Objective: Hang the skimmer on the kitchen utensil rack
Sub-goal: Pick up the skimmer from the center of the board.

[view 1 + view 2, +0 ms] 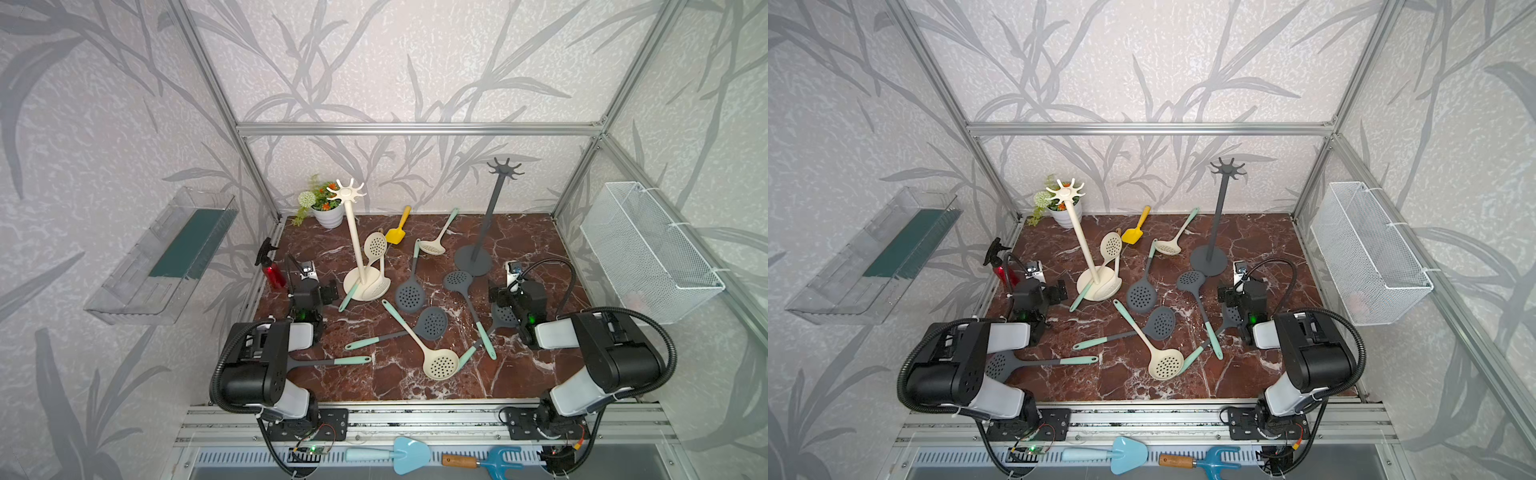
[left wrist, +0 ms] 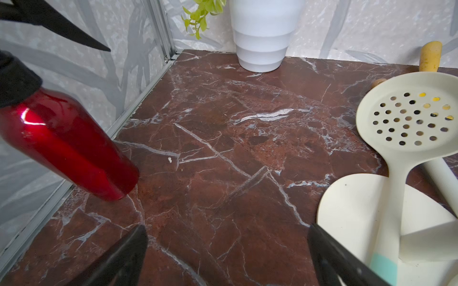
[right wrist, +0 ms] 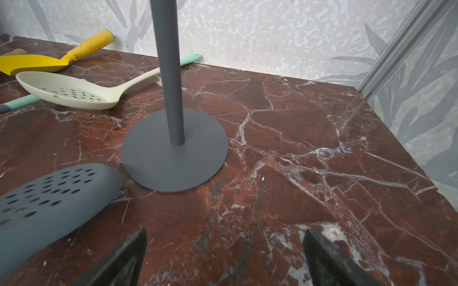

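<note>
With the back wall taken as twelve o'clock in both top views, the surface [image 1: 395,386] is glossy red-brown marble laced with white veins. A cream rack [image 1: 356,239] stands at about ten o'clock from centre: a slim pole on a round disc foot, crowned with curved prongs. A matt grey rack [image 1: 487,218] of the same shape stands at two o'clock.

The skimmers are smooth, spoon-shaped and pierced with round holes, and their handles end in mint green. All are down on the surface. A leaning cream skimmer [image 1: 375,246] lies across the cream rack's foot with its bowl tilted up. A back cream skimmer [image 1: 432,248] lies near twelve o'clock, and a front cream skimmer [image 1: 440,365] lies at six. The grey skimmers [image 1: 410,297] are spread around the centre, some with crossed handles.

The left gripper [image 2: 226,227], at nine o'clock, is spread wide and empty over bare marble. It sits between a shiny red spray bottle [image 2: 67,148] and the cream foot. The right gripper [image 3: 224,231], at three o'clock, is also released and empty, near the grey rack's disc.

A ribbed white pot [image 1: 328,216] sits in the eleven o'clock corner. A yellow scoop [image 1: 397,235] lies near twelve.
</note>
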{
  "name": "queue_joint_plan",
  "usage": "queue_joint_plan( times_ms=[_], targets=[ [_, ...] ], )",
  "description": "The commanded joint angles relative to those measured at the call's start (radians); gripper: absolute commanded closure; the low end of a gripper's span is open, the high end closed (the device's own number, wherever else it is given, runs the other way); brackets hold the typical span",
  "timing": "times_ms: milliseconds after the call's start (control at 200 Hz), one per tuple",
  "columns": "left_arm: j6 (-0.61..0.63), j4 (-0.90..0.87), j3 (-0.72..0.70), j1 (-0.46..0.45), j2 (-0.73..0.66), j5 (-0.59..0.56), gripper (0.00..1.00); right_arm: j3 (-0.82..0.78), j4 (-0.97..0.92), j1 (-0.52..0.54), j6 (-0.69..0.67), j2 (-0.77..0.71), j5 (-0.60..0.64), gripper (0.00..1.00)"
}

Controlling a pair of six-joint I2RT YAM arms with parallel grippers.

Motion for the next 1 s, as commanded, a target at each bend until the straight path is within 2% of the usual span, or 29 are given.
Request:
queue_joint_plan(
  times_ms=[0, 905, 995],
  targets=[
    [0.008, 0.005, 0.024, 0.000, 0.007, 0.002, 0.01, 0.004, 0.015, 0.000, -0.004, -0.017, -0.003, 0.01],
    [0.008, -0.002, 0.027, -0.003, 0.010, -0.001, 0.01, 0.006, 0.014, 0.000, -0.003, -0.017, -0.006, 0.01],
    [0.011, 0.002, 0.027, -0.015, 0.013, -0.031, 0.01, 0.006, 0.013, 0.000, -0.003, -0.017, -0.006, 0.01]
  ],
)
